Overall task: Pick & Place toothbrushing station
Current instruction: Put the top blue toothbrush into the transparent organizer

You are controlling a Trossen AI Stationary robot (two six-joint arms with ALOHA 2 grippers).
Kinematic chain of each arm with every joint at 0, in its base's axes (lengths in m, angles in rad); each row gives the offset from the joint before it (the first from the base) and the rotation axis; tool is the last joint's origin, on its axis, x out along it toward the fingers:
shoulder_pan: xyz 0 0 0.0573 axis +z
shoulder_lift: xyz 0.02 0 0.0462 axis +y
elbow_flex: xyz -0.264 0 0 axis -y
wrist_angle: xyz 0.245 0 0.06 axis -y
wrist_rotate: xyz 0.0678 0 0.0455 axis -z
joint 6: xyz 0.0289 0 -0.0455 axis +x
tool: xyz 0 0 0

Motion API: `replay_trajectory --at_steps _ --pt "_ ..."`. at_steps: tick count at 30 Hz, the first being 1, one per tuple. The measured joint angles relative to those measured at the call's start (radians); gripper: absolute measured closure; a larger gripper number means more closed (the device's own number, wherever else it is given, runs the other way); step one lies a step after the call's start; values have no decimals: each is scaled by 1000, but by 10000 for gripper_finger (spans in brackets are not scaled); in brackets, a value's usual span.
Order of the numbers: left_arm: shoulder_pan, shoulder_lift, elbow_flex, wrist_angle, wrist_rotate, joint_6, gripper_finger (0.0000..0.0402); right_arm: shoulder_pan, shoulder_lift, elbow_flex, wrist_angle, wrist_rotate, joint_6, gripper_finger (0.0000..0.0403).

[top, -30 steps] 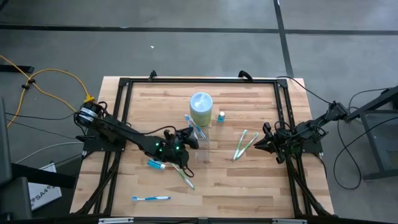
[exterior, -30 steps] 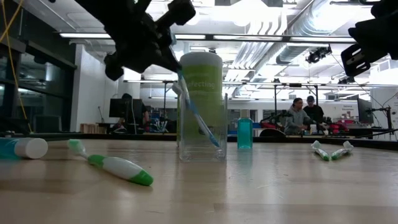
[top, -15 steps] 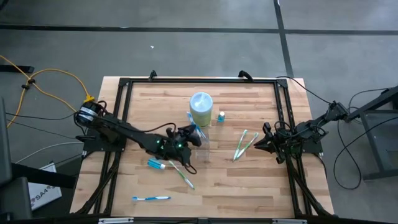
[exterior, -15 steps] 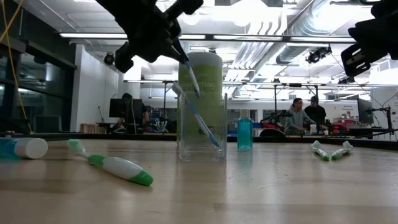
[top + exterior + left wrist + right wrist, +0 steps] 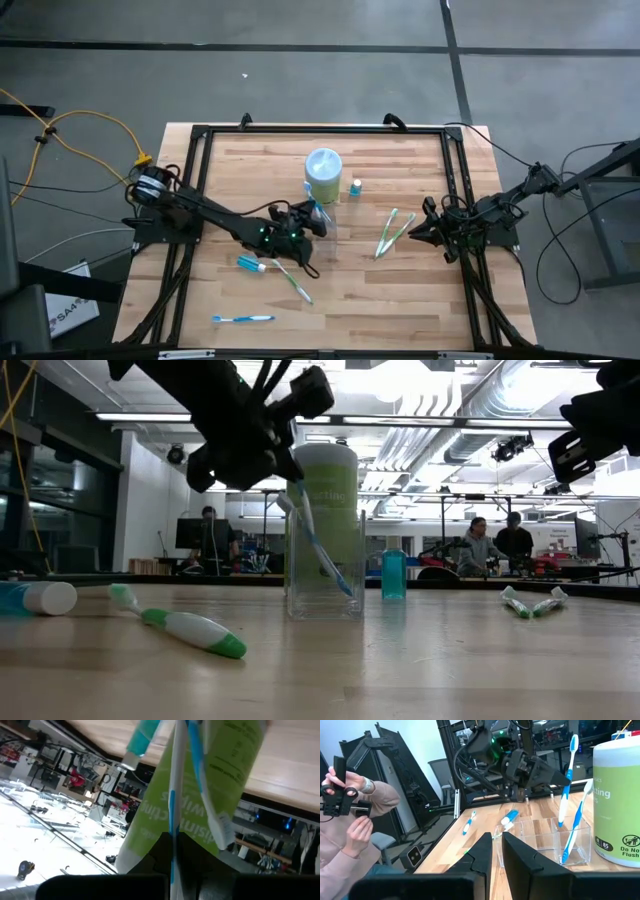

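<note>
Toothbrush (image 5: 303,510) pinched in the left gripper (image 5: 285,435) dips handle-down into the clear tumbler (image 5: 324,565) mid-table, joining another brush (image 5: 576,827); the right gripper (image 5: 417,231), fingers nearly closed and empty, waits at the table's (image 5: 400,290) edge.

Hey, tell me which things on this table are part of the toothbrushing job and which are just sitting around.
Job:
clear tumbler holding blue toothbrushes
left gripper above the tumbler
green toothbrush
green toothbrush pair
blue toothbrush
toothpaste tube
upright mouthwash bottle

Lying about:
green wipes canister
right gripper, waiting
</note>
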Motion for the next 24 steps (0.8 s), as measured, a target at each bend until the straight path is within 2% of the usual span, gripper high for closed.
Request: replay_trajectory --at_steps 13,24 --pt "-5 5 0 7 17 1 386 0 0 0 0 0 0 366" --pt "-5 4 0 -7 56 -62 383 0 0 0 0 0 0 366"
